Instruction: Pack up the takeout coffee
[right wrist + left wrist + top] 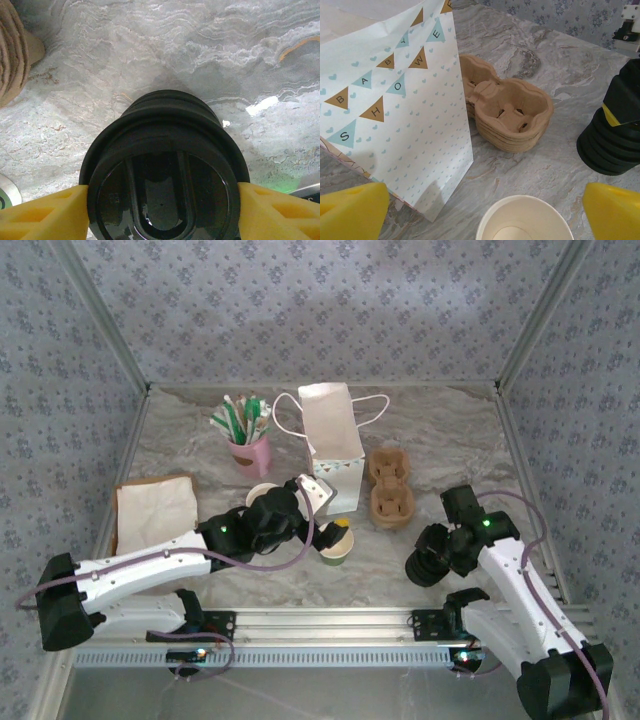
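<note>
Standing near the table's front edge, one lidless paper cup (520, 226) sits below the yellow fingers of the left claw (482, 207), which are spread wide. At the cup's 3 o'clock, the right claw (162, 212) pinches the top of one stack of black lids (160, 115). Farther back there is one gift bag (332, 445) at 12 o'clock, one stack of cup carriers (391, 487) at 2 o'clock and one pink holder of straws (250, 452) at 11 o'clock. The left wrist view gives the bag's bunting print and the cup's empty cream inside — the top view gives the bag's looped handles instead.
</note>
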Available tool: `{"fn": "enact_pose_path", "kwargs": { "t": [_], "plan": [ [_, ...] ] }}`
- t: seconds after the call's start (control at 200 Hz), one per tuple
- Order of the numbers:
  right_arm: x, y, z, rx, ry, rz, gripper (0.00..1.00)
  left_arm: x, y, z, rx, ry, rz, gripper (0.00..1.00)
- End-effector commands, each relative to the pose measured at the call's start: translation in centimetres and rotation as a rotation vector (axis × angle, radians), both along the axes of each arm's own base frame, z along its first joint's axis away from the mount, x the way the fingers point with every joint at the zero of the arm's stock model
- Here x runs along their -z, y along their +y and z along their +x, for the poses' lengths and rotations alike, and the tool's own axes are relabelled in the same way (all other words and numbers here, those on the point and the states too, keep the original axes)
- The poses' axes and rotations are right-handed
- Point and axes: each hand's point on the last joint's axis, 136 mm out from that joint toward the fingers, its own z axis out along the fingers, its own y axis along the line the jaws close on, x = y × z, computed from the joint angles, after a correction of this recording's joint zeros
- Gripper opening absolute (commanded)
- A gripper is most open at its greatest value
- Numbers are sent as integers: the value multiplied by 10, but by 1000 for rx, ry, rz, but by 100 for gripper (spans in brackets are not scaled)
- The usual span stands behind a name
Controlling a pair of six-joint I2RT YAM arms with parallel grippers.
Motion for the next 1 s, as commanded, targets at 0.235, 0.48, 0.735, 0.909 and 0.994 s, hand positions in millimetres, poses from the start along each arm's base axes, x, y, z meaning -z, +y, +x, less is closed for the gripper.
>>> {"fn": "enact_pose_path", "kwargs": {
  "t": [0.235, 0.48, 0.735, 0.909, 0.994],
  "plan": [
    [-11, 2, -3, -10, -15, 16, 73, -9, -10, -4, 50, 2, -36, 96],
    [-14, 0, -6, -16, -18, 10, 73, -7, -12, -5, 59, 6, -37, 93],
    [-27, -2, -3, -14, -50, 0, 73, -12, -7, -4, 43, -10, -56, 94],
    [-45, 0, 7, -39, -108, 5, 73, -23, 5, -2, 3, -51, -101, 97],
    [-56, 7, 12, -61, -142, 26, 73, -29, 13, -3, -9, -73, -126, 99]
  ]
}}
